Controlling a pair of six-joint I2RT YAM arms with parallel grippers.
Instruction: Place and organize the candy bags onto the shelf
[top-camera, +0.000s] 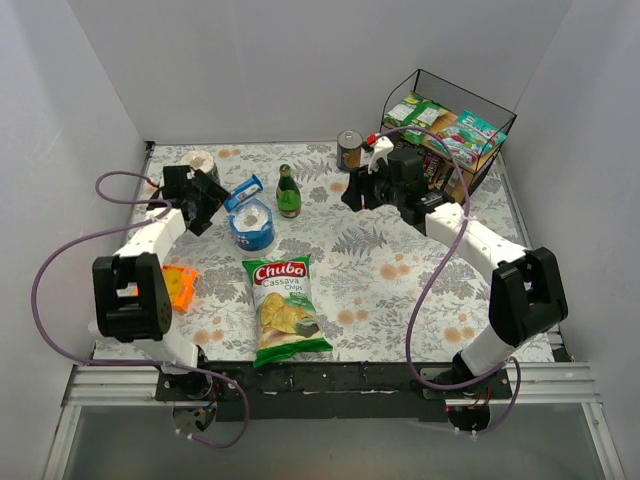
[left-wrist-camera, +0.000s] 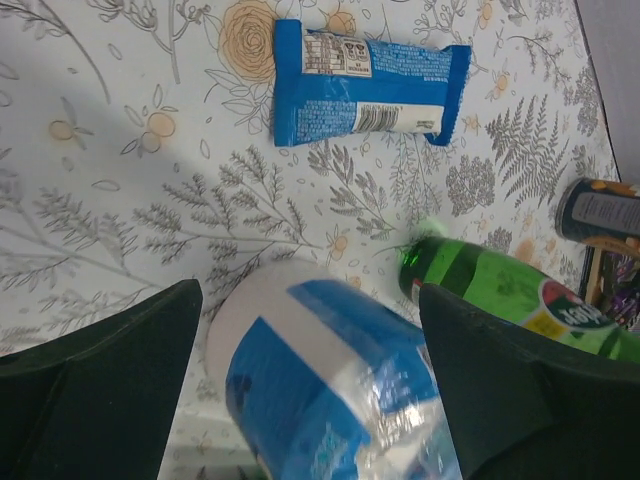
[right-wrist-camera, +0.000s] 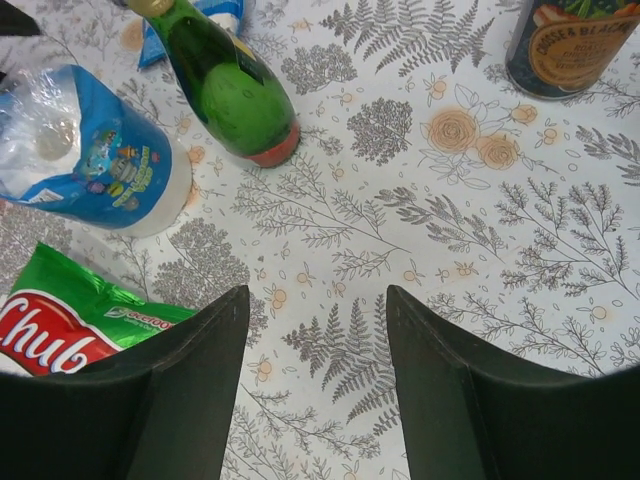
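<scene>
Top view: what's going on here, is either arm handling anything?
Nothing is held. The left gripper is open above a blue-and-white wrapped paper roll beside the green bottle. The right gripper is open over bare tablecloth. Several candy bags lie on the shelf at the back right. The Chuba chips bag, an orange packet and a blue packet lie elsewhere on the cloth.

Seen from above, the left arm (top-camera: 150, 240) rose from its base at 7 o'clock and angled toward 11 o'clock. The left gripper (top-camera: 207, 197) pointed toward 4 o'clock, its jaws wide apart and empty in the wrist view (left-wrist-camera: 310, 290). The right arm (top-camera: 470, 235) extended from 5 o'clock toward 1 o'clock. The right gripper (top-camera: 353, 190) faced 9 o'clock, jaws likewise parted and empty (right-wrist-camera: 316, 295).
</scene>
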